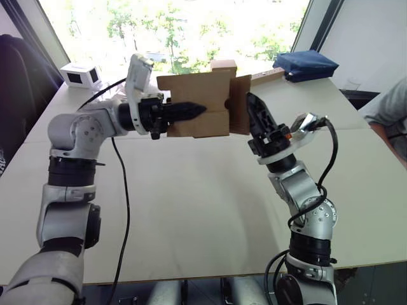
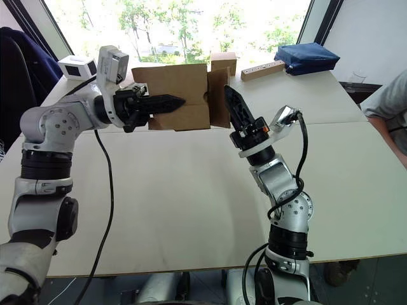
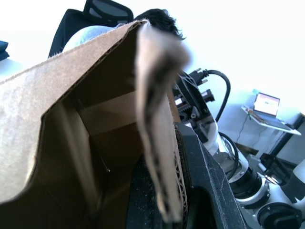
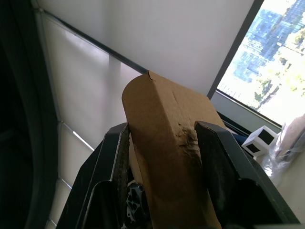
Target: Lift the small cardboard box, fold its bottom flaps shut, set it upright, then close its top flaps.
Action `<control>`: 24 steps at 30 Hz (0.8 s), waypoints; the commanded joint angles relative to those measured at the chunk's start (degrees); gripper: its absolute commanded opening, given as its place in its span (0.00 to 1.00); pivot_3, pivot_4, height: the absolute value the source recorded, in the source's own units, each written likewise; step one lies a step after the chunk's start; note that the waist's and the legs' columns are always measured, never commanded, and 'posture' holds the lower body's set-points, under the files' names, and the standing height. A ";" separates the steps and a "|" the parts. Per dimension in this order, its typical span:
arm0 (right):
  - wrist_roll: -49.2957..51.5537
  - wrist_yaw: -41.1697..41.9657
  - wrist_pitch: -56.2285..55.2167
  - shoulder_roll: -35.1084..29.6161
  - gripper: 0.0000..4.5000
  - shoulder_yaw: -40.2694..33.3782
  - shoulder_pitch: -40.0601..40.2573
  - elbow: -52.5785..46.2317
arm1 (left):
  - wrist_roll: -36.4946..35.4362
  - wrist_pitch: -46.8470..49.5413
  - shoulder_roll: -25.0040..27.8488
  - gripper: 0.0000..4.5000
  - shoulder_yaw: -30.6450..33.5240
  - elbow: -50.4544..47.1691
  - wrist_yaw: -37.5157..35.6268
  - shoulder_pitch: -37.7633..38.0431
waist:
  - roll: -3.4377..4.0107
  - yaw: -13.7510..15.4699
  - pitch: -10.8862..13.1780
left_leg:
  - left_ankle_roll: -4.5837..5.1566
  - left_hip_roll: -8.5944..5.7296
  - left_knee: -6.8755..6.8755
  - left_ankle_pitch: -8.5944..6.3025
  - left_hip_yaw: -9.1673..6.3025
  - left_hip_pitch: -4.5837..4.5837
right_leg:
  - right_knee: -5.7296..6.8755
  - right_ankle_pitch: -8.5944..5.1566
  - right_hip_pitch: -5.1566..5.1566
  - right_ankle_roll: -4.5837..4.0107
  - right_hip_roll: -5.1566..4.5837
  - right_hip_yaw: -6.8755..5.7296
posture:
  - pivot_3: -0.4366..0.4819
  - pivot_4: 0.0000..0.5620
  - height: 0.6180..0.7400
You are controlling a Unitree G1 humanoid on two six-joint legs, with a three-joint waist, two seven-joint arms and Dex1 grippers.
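- The box (image 1: 196, 105) is held in the air above the far middle of the table (image 1: 191, 203), touching nothing below it.
- The left gripper (image 1: 184, 112) is clamped on the box's wall, one finger lying across its near face.
- The right gripper (image 1: 255, 114) is part open around a flap (image 1: 240, 105) standing out at the box's right end.
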 commanded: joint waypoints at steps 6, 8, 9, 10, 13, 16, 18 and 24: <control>0.91 1.91 -0.25 -0.89 0.60 1.07 -0.01 -2.57 | -0.70 -0.44 0.46 0.00 1.52 -0.80 -0.16 -0.69 | 0.00 0.02 0.00 | 0.01 0.00 0.00 -0.01 0.00 0.00 | 0.00 0.00 0.00 0.00 0.00 0.00 | 0.48 0.27 1.00; 0.81 1.99 -0.42 -0.92 0.72 1.09 -0.09 -2.44 | -0.69 -0.50 0.44 0.00 1.52 -0.76 -0.18 -0.69 | 0.00 0.01 0.00 | 0.03 0.00 0.00 -0.02 0.00 0.00 | 0.00 0.00 0.00 0.00 0.00 0.00 | 0.48 0.27 1.00; 0.85 2.00 -0.52 -0.90 0.81 1.09 -0.09 -2.44 | -0.71 -0.50 0.43 0.00 1.54 -0.77 -0.19 -0.69 | 0.00 0.01 0.00 | 0.06 0.00 0.00 -0.03 0.00 0.00 | 0.00 0.00 0.00 0.00 0.00 0.00 | 0.48 0.27 1.00; 0.89 1.99 -0.56 -0.89 0.89 1.07 -0.07 -2.37 | -0.70 -0.54 0.41 0.00 1.52 -0.79 -0.20 -0.66 | 0.00 0.01 0.00 | 0.06 0.00 0.00 -0.03 0.00 0.00 | 0.00 0.00 0.00 0.00 0.00 0.00 | 0.48 0.27 1.00; 1.07 1.73 -0.94 -0.63 0.94 0.76 -0.01 -1.98 | -0.60 -0.67 0.43 0.00 1.47 -0.82 -0.22 -0.61 | 0.00 0.01 0.00 | 0.06 0.00 0.00 -0.03 0.00 0.00 | 0.00 0.00 0.00 0.00 0.00 0.00 | 0.48 0.27 1.00; 0.49 1.40 -1.40 -0.51 0.94 0.78 0.10 -1.76 | -0.77 -0.55 0.46 0.00 1.61 -0.99 -0.17 -0.56 | 0.00 0.03 0.00 | 0.06 0.00 0.00 -0.04 0.00 0.00 | 0.00 0.00 0.00 0.00 0.00 0.00 | 0.48 0.27 1.00; -0.43 1.11 -1.94 -0.44 0.94 0.81 -0.03 -1.24 | -0.85 -0.50 0.47 0.00 1.63 -1.03 -0.22 -0.60 | 0.00 0.02 0.00 | 0.06 0.00 0.00 -0.03 0.00 0.00 | 0.00 0.00 0.00 0.00 0.00 0.00 | 0.48 0.27 1.00; -4.05 0.39 -3.57 -0.40 0.83 1.40 -0.47 -0.39 | -1.12 -0.18 0.56 0.00 1.67 -1.42 -0.15 -0.43 | 0.00 0.01 0.00 | 0.05 0.00 0.00 -0.03 0.00 0.00 | 0.00 0.00 0.00 0.00 0.00 0.00 | 0.48 0.27 1.00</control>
